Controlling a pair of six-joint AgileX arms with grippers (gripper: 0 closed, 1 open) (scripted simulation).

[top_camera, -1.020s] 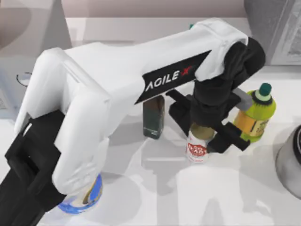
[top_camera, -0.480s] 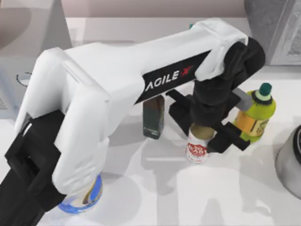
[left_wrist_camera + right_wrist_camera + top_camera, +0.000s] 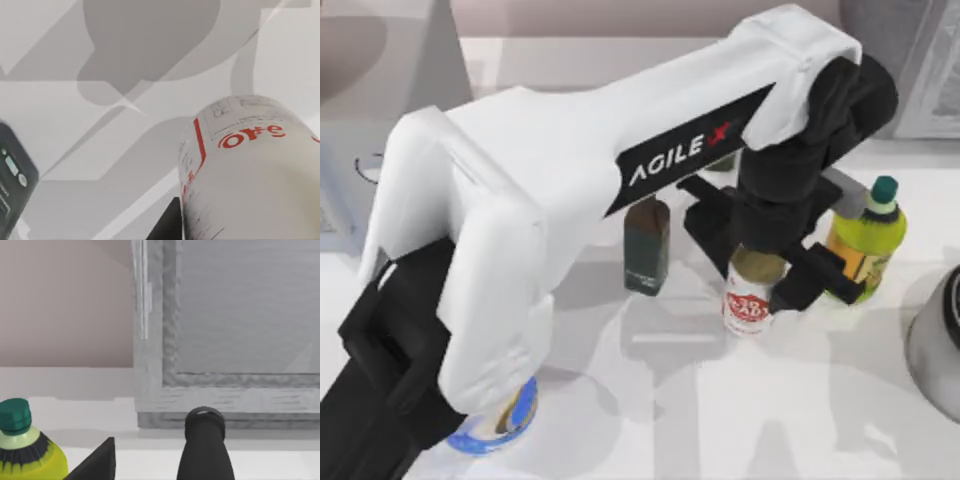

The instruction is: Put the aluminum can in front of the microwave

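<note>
The aluminum can (image 3: 747, 303), white with a red label and a dull gold top, stands upright right of the table's middle. My left gripper (image 3: 758, 262) comes down over it, its black fingers (image 3: 814, 284) shut on the can's upper part. The left wrist view shows the can's white side (image 3: 250, 170) close up, above the pale table. The microwave (image 3: 390, 60), light grey, stands at the back left, with one dial (image 3: 365, 167) showing past the arm. My right gripper (image 3: 150, 462) is parked and open, facing a darker grey appliance (image 3: 235, 315).
A dark green carton (image 3: 646, 245) stands just left of the can and a yellow-green bottle (image 3: 865, 235) just right of it. A blue-white roll (image 3: 495, 425) sits at the front left under my arm. A grey round object (image 3: 940, 340) lies at the right edge.
The left gripper has risen with the can held in it and shifted slightly right and toward the back. The bottles and the roll have stayed put.
</note>
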